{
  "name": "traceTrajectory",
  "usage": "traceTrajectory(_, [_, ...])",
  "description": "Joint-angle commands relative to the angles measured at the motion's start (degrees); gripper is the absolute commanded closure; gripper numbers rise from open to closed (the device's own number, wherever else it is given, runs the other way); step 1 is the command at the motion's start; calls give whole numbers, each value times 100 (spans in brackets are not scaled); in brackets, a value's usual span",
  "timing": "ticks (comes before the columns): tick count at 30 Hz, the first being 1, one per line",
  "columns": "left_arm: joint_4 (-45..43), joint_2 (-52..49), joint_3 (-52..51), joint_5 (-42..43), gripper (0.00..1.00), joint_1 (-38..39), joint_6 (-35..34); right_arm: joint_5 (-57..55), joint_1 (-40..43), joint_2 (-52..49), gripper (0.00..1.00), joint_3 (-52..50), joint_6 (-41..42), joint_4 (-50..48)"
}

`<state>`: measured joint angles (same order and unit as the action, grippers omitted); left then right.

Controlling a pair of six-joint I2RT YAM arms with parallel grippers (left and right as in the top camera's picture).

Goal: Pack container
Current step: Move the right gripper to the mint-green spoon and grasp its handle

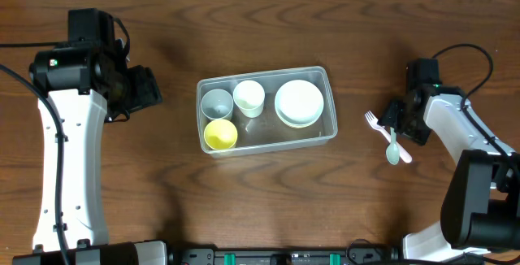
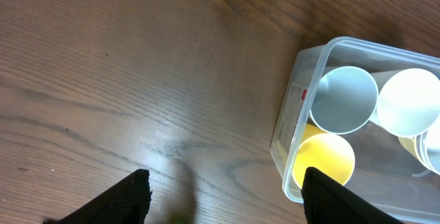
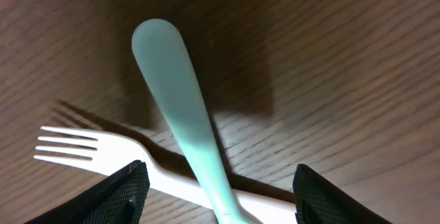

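Observation:
The clear container [image 1: 276, 144] sits mid-table. It holds a grey-blue cup [image 1: 217, 102], a yellow cup [image 1: 220, 134], a white cup [image 1: 249, 97] and stacked pale bowls [image 1: 299, 102]. My left gripper [image 1: 150, 90] is open and empty, left of the container. In the left wrist view my left gripper [image 2: 227, 200] hangs over bare wood, with the container's end wall [image 2: 292, 110] at the right. My right gripper [image 1: 393, 123] is open, low over a mint spoon [image 1: 393, 149] lying crossed over a white fork [image 1: 374, 122]. In the right wrist view my right gripper's fingers [image 3: 221, 196] straddle the spoon [image 3: 179, 107] and fork [image 3: 82, 148].
The table is dark wood. The left arm's white link [image 1: 69, 167] runs along the left side. The right arm's base [image 1: 479, 192] stands at the lower right. A black cable [image 1: 463, 49] loops above the right arm.

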<state>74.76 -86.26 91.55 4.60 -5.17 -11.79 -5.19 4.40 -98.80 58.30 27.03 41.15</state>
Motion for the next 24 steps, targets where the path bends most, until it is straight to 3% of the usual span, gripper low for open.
traceTrajectory(1, [26,-11,-22,37,29,-28,7,-107,153,20,31,-74,125,-85])
traceTrajectory(24, [24,-11,-22,37,29,-28,7,-184,175,-623,30,-116,122,-214])
